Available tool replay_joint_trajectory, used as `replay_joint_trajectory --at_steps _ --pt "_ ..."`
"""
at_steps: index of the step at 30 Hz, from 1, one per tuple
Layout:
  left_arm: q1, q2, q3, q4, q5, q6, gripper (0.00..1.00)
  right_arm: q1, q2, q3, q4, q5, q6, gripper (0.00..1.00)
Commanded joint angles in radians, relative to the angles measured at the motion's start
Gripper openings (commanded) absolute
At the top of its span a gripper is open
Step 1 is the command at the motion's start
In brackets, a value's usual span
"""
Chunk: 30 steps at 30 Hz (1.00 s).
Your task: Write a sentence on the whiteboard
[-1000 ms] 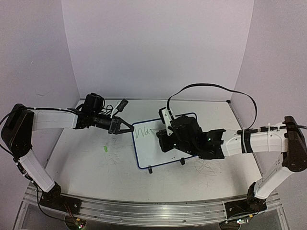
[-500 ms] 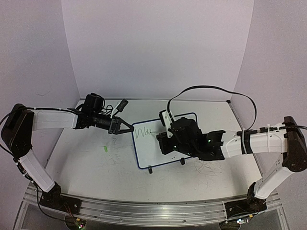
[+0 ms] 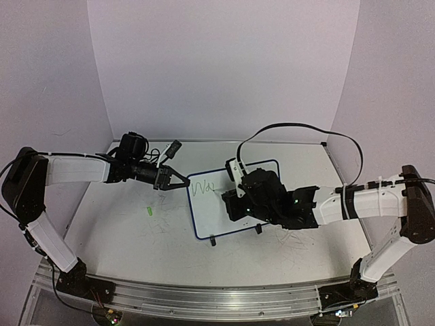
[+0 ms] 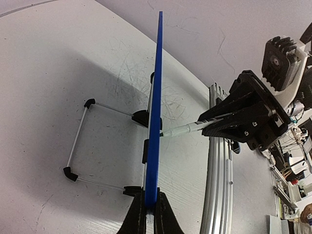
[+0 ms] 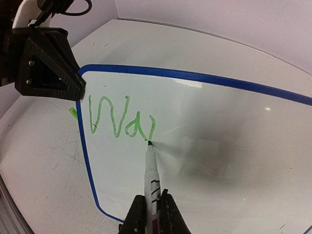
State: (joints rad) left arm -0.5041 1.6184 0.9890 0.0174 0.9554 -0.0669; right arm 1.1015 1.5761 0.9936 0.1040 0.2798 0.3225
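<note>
Green letters on one whiteboard clamped by left tool; right tool clamps one marker.

seemingly lilac walls, scuffed white tabletop

Soft, diffuse light filled the scene, tinting the walls pale lilac in the slightly grainy top view. In the right wrist view the whiteboard carried small glare spots and a blurred grey shadow beside the marker, and its rim bowed with wide-angle distortion. In the left wrist view it threw a broad soft shadow over the table.
</note>
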Motion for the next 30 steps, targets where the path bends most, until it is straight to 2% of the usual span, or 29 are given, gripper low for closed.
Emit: replay_joint_trajectory --at_steps 1,23,30 --pt "-0.019 -0.011 0.031 -0.037 0.015 0.026 0.00 0.001 -0.020 0.018 0.011 0.046 -0.005 0.00" --pt "-0.019 -0.022 0.028 -0.039 0.013 0.029 0.00 -0.002 -0.008 0.058 0.009 0.137 0.010 0.00" --pt "-0.019 -0.019 0.028 -0.040 0.015 0.029 0.00 -0.003 -0.033 0.040 0.008 0.104 0.004 0.00"
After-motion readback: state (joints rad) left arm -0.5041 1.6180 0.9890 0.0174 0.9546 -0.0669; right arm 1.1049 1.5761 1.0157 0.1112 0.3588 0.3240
